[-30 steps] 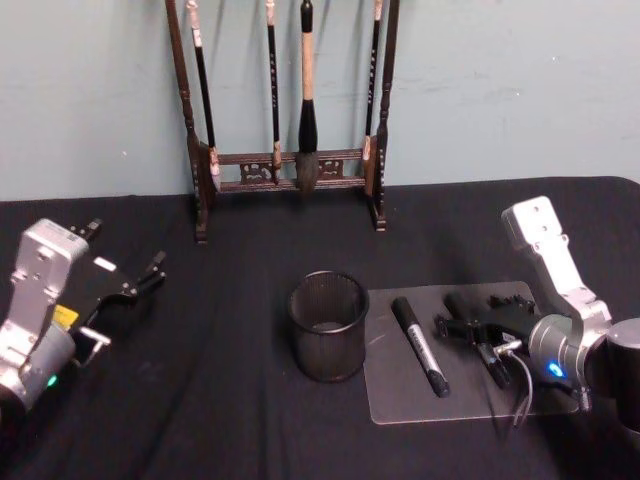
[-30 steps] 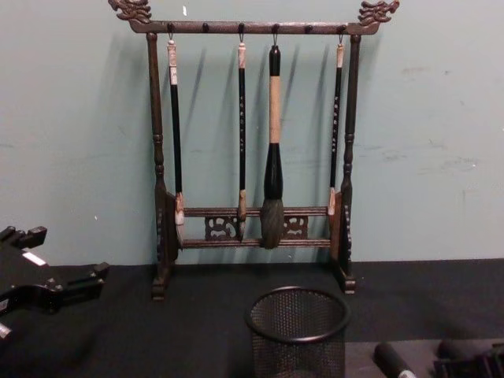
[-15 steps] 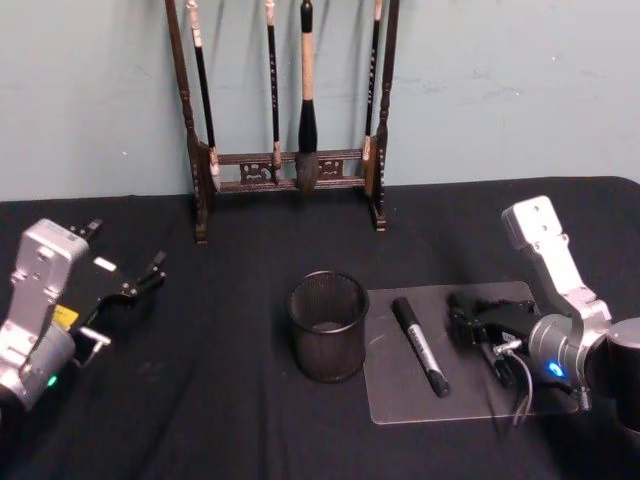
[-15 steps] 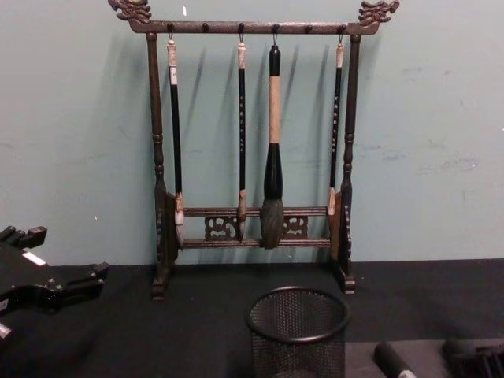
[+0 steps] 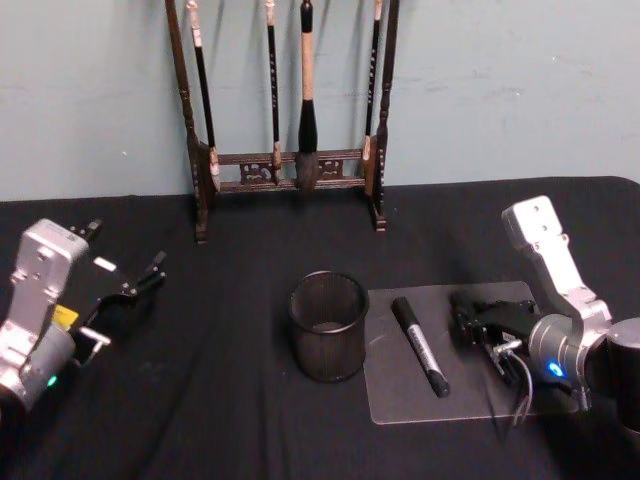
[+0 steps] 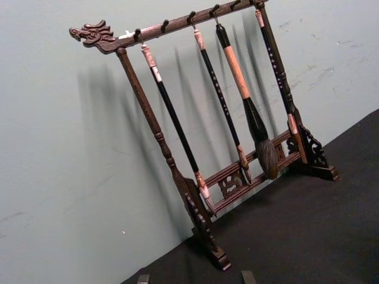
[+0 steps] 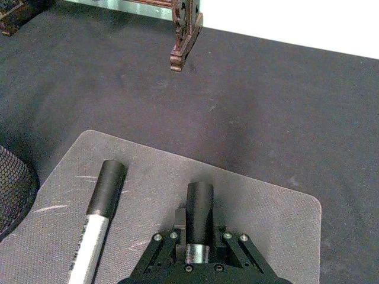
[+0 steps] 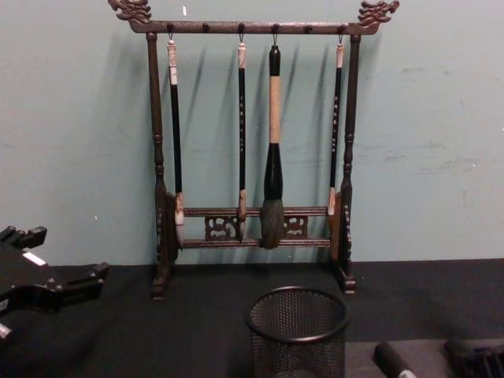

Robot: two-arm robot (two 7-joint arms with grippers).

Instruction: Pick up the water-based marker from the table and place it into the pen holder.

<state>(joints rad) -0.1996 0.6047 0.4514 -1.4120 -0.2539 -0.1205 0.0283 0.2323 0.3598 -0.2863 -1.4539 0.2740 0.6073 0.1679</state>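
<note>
- right gripper (image 7: 199, 232) is low over the clear mat (image 5: 400, 395), at the mat's right part, arm coming in from the robot's right.
- Its fingers are narrow, pressed against both sides of the water-based marker (image 7: 199, 204). The marker's dark cap end sticks out ahead of the fingertips, w/ a silver ring down btwn the fingers.
- Can't tell whether the marker rests on the mat or is just off it.
- second marker (image 5: 420, 345), black cap & pale barrel, lies flat on the mat just beside the right gripper on its left. It runs approx parallel to the gripped one, not touching it.
- pen holder (image 5: 325, 350) is upright, further left of the right gripper, past the second marker. It stands on the black table (image 5: 230, 420) just beside the mat's left edge, w/ nothing seen inside.
- brush rack (image 8: 252, 27) w/ hanging brushes is well ahead of the right gripper, against the wall.
- left gripper (image 5: 127, 250) is well apart from the right one, on the far side of the pen holder at the table's left. Its fingers are spread wide w/ nothing btwn them, pointing twd the rack.
</note>
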